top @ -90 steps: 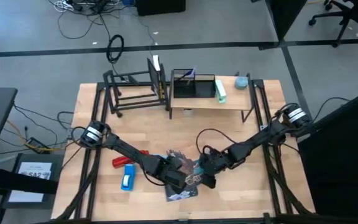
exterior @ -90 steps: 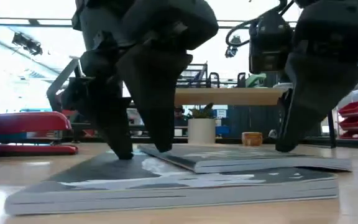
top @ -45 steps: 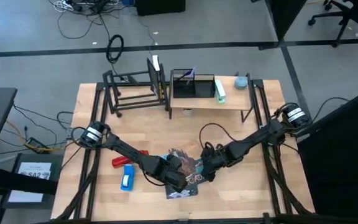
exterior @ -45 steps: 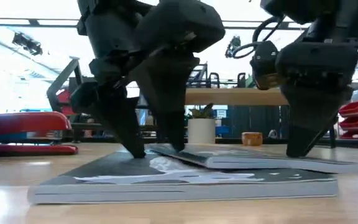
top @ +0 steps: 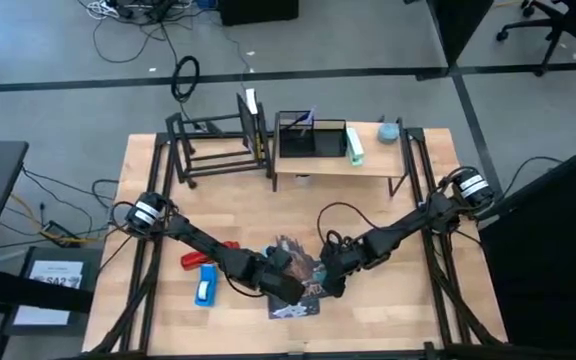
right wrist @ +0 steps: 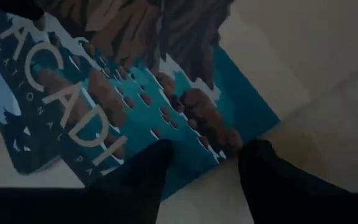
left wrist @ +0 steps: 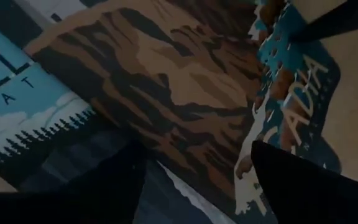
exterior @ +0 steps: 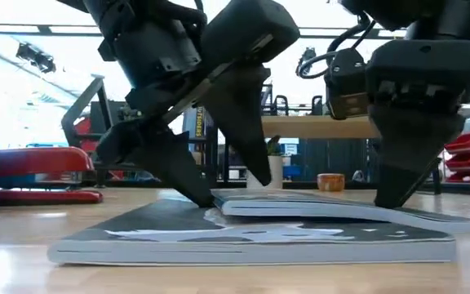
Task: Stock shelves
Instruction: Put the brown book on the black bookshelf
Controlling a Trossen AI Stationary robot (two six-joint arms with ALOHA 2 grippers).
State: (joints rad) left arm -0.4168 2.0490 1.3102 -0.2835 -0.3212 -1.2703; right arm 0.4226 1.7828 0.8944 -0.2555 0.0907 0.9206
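Judged to be the pick-up step: prising the thin top book (exterior: pixel 333 208) off the larger book (exterior: pixel 251 241) beneath it, near the front middle of the table (top: pixel 388 310), ahead of any carry to the shelves. Next move likely to call for one pad slid under the top book's edge and a firm pinch, then a lift far enough to clear the lower cover.

Left gripper (exterior: pixel 223 184) reaching in low from the left side, fingers spread wide and planted on the top book's left end, nothing clamped. In the left wrist view, both dark fingers (left wrist: pixel 303 186) apart over the brown and teal cover. Right gripper (exterior: pixel 398 192) angled down from the right, tips at the top book's right edge; fingers (right wrist: pixel 142 171) parted there too, astride the teal corner, holding nothing yet.

Shelves well apart from the books, along the far edge: black tube-frame rack (top: pixel 218 150) on the far left, wood plank shelf (top: pixel 343 160) just right of it, carrying a black mesh tray (top: pixel 310 140). Red stapler (top: pixel 200 258) and blue item (top: pixel 206 285) lying left of the books.
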